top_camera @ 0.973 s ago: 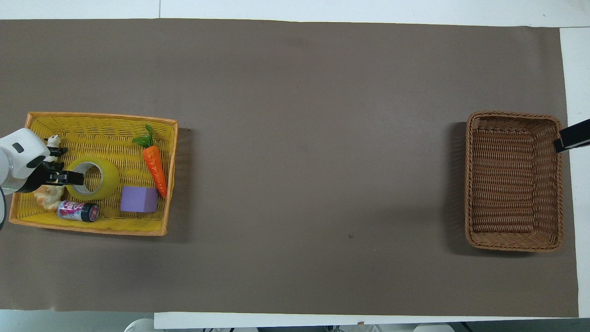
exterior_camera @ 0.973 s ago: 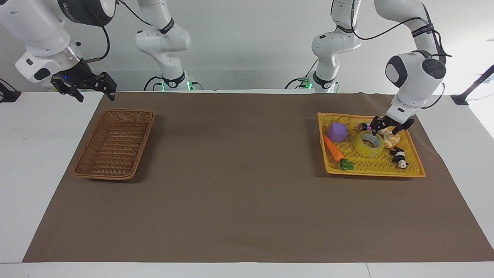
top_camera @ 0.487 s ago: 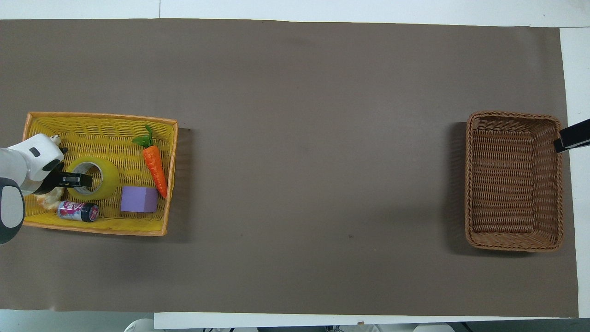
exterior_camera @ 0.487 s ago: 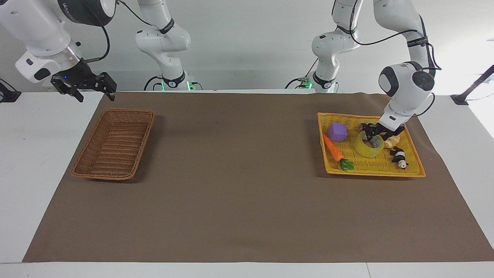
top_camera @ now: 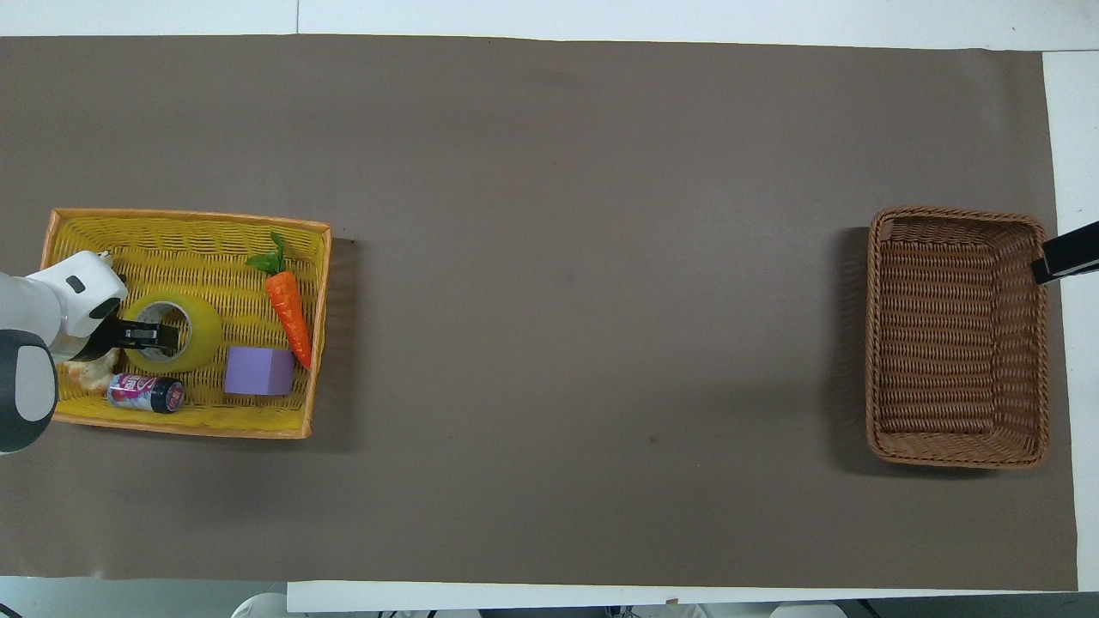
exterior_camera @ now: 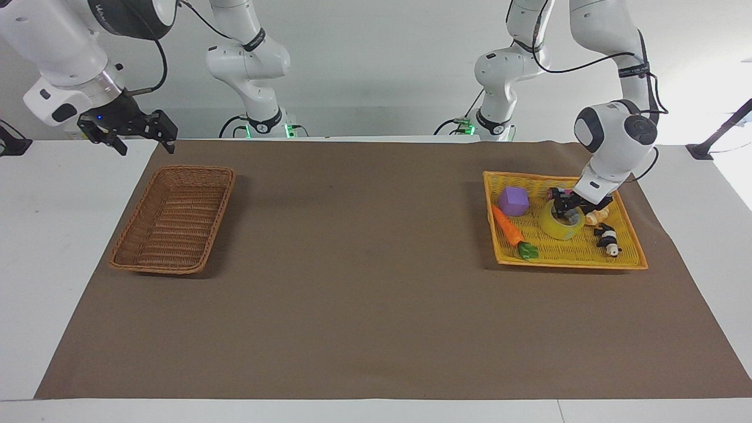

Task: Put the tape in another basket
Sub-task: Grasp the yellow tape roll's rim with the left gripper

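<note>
Here, facing the robots, the left gripper (exterior_camera: 568, 210) sits low over the tape (exterior_camera: 562, 222) in the yellow tray (exterior_camera: 628, 257), fingers straddling the roll's wall, whether clenched I cannot tell; from overhead, the tape (top_camera: 191, 330) lies flat, core upward; the right gripper (top_camera: 1065, 259) waits by the basket (top_camera: 957, 455)

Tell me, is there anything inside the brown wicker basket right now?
No, the overhead view shows only bare woven bottom inside the basket, while the tape sits in the yellow tray.
</note>
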`<state>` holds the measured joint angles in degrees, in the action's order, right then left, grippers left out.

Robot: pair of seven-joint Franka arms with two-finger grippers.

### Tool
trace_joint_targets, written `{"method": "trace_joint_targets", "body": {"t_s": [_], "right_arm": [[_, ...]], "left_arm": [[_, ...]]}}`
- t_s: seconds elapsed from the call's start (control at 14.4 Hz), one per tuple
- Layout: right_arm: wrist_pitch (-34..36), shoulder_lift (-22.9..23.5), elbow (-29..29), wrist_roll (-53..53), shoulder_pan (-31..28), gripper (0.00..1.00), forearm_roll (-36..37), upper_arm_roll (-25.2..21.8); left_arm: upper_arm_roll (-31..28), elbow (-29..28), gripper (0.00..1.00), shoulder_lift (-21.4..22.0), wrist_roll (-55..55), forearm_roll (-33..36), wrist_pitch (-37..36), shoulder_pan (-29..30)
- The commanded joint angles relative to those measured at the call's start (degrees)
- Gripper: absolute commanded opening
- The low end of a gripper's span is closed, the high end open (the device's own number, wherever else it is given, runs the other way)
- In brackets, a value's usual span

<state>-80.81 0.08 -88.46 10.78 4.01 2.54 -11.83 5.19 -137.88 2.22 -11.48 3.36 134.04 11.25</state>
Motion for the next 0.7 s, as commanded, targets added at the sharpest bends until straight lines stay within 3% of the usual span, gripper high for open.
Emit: {"method": "trace_joint_targets", "body": {"t_s": [0.0,0.56,0.63], "right_arm": [[0.0,-1.3,-1.4,0.4,-0.5,0.99,-0.2,0.5],[0.0,-1.3,-1.4,0.4,-0.5,0.99,-0.2,0.5],[0.0,-1.3,-1.4,0.4,-0.5,0.99,-0.2,0.5]], "left_arm": [[0.3,-1.5,0.64,0.7,0.0,0.0,1.7,0.8],[0.3,-3.1,0.64,0.3,0.0,0.0,1.7,2.0],[0.3,-3.1,0.56,0.4,-0.1,0.0,1.5,2.0]]}}
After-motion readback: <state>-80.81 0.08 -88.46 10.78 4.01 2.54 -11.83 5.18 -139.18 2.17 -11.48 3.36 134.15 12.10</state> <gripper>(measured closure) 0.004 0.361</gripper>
